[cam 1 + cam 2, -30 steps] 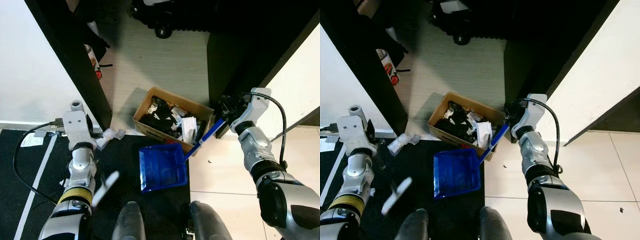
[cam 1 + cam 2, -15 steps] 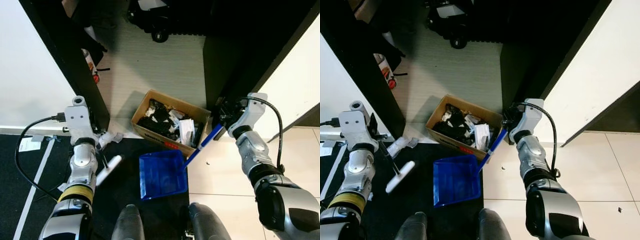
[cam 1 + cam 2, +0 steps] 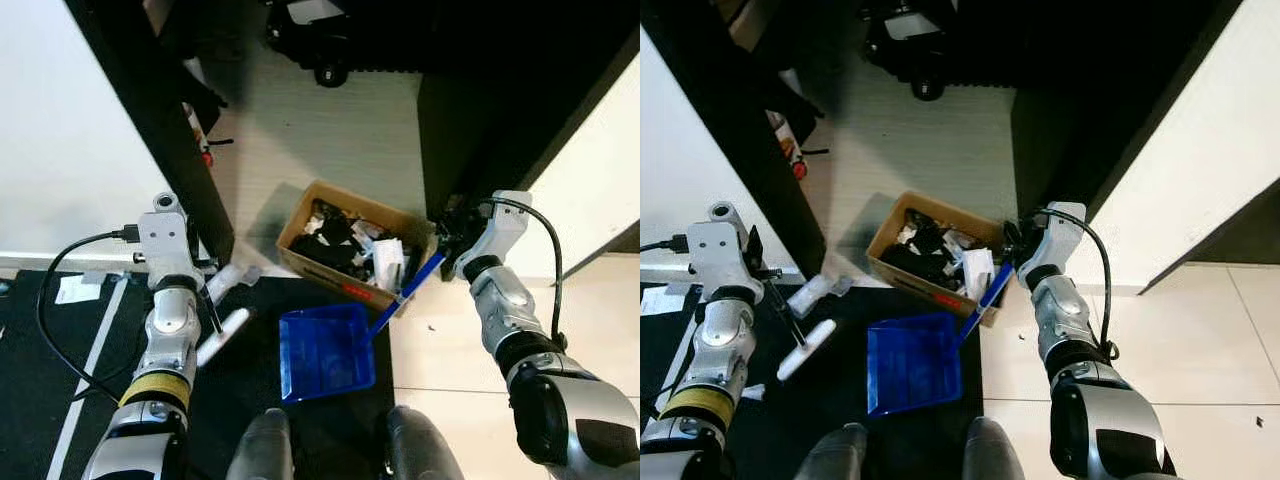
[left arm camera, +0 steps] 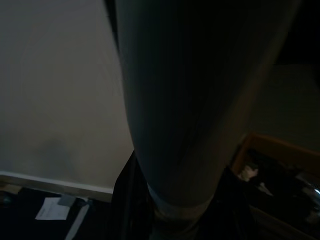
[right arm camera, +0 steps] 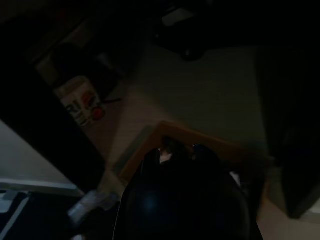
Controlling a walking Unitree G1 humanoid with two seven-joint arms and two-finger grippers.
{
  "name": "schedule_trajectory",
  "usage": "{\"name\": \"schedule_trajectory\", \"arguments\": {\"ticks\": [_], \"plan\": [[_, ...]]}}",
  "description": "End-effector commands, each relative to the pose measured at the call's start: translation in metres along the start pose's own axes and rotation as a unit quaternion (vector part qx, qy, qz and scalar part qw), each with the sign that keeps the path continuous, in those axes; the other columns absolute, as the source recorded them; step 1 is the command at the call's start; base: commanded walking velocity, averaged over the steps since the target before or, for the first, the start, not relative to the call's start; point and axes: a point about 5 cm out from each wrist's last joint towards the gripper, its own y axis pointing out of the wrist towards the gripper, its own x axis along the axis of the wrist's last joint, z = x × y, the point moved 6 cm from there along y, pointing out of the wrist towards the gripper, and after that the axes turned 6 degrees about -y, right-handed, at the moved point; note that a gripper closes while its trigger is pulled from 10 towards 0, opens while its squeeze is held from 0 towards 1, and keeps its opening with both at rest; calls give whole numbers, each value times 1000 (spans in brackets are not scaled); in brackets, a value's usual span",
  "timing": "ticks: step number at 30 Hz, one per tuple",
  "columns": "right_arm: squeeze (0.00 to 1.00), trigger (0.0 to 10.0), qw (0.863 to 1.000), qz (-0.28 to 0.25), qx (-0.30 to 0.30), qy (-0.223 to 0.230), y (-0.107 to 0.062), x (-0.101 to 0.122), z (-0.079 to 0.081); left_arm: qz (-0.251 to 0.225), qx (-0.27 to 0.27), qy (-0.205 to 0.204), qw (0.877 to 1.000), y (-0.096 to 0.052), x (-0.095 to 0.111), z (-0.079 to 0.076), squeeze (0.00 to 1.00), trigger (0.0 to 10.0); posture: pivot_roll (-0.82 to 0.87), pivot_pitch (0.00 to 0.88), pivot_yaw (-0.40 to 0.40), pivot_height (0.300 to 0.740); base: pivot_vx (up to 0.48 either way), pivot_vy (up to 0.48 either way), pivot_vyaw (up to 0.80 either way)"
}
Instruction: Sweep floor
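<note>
Left eye view: blue dustpan (image 3: 326, 352) below right gripper (image 3: 447, 232), beside cardboard box (image 3: 352, 250).

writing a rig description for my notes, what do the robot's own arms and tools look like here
Both arms are jointed silver metal with dark bands. The left arm wears a yellow ring near the elbow, ends in a boxy grey wrist block, and trails a looping black cable. The right arm has a similar pale wrist block and black cable. The left tool is partly white, the right one blue.

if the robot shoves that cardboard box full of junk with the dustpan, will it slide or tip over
The cardboard box looks low and wide, so it would probably slide, not tip. It is heaped with black and white scraps, so it may be heavy and resist. The blue dustpan, held by its long handle in the right gripper, would likely flex first.
</note>
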Motion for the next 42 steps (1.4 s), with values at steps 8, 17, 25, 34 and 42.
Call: {"name": "schedule_trajectory", "arguments": {"ticks": [8, 17, 25, 34, 42], "plan": [[0, 10000, 1000, -4, -9, 3, -1, 2, -5, -3, -12, 11, 1000, 1, 4, -4, 0, 10000, 66, 17, -43, 740, 0, 480, 0], [0, 10000, 1000, -3, -12, 1, -2, 2, -8, -3, -14, 11, 1000, 0, 4, -6, 0, 10000, 64, 21, -45, 740, 0, 480, 0], [0, 10000, 1000, -2, -15, 1, -3, 1, -9, -3, -17, 12, 1000, 0, 5, -7, 0, 10000, 66, 28, -44, 740, 0, 480, 0], [0, 10000, 1000, -1, -21, 2, -5, -1, -11, 7, -26, 31, 999, 2, 4, -9, 0, 10000, 66, 31, -37, 740, 0, 356, 0], [0, 10000, 1000, -2, -26, 1, -5, -1, -14, 17, -27, 23, 999, 4, 3, -11, 0, 10000, 63, 30, -36, 740, 0, -327, 0]]}}
